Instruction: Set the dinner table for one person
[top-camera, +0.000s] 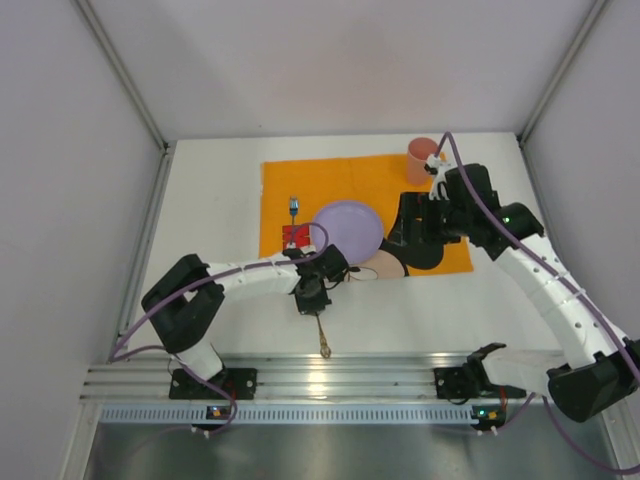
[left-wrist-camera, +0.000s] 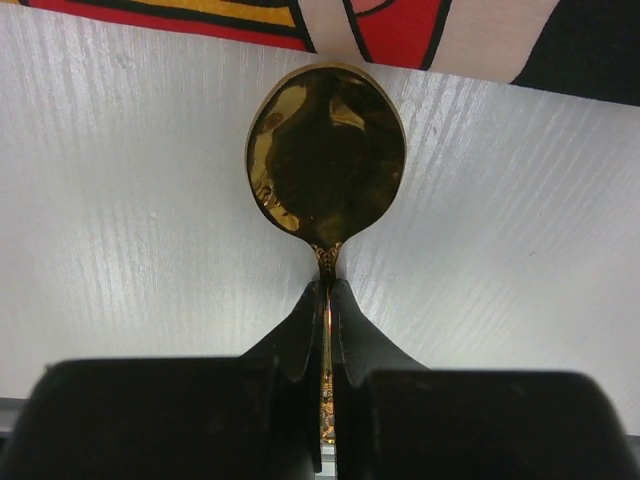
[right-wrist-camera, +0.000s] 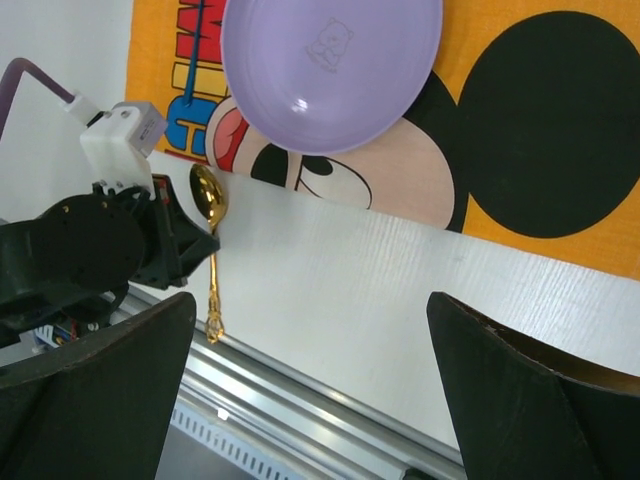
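Note:
The dinner table (top-camera: 215, 300) is a white top with a ribbed aluminium rail (top-camera: 330, 372) along its near edge. My left gripper (top-camera: 312, 297) is shut on the handle of a gold spoon (top-camera: 322, 337), low over the white top just in front of the orange Mickey Mouse placemat (top-camera: 330, 180). In the left wrist view the spoon bowl (left-wrist-camera: 325, 160) sticks out past the closed fingertips (left-wrist-camera: 300, 320), pointing at the mat's edge. My right gripper (top-camera: 412, 245) is open and empty above the mat's near right part. Its view shows the spoon (right-wrist-camera: 209, 200) and its own wide-apart fingers (right-wrist-camera: 530, 400).
A purple plate (top-camera: 347, 228) lies on the middle of the mat and also shows in the right wrist view (right-wrist-camera: 330, 65). A blue-handled fork (top-camera: 293, 208) lies to its left. A pink cup (top-camera: 422, 158) stands at the mat's far right corner. Grey walls enclose the table.

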